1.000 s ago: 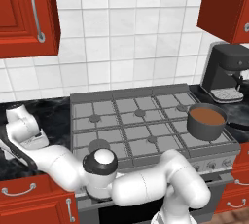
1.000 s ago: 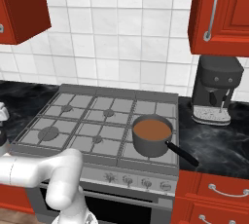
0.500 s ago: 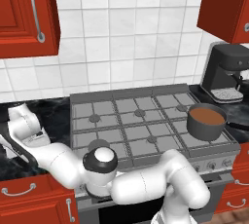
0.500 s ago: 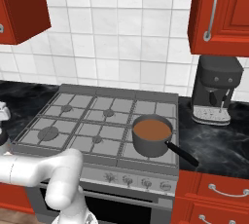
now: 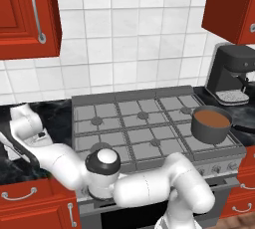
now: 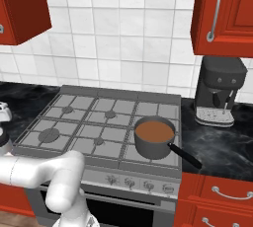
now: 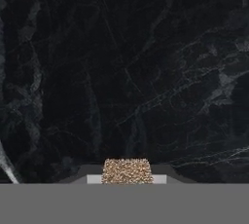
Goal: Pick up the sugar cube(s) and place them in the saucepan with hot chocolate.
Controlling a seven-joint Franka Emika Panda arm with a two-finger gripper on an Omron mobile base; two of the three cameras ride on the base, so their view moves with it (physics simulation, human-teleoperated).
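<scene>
A tan-brown speckled sugar cube [image 7: 127, 171] sits between the two dark finger tips of the gripper [image 7: 127, 178], low in the hand view. The tips press in against its two sides, so the jaws are clamped on the cube, narrowly apart with the cube filling the gap. Its surface is grainy and its top edge is straight. Beyond it lies the black marble counter [image 7: 121, 72] with pale veins.

The stove [image 5: 144, 123] serves as landmark. The hand works over the counter to the left of the stove, where the white arm [image 5: 30, 128] bends down. The saucepan with hot chocolate [image 5: 211, 124] stands on the front right grate of the stove, brown liquid inside, its dark handle pointing right. A black coffee machine [image 6: 217, 90] stands on the counter to the right of the stove.
</scene>
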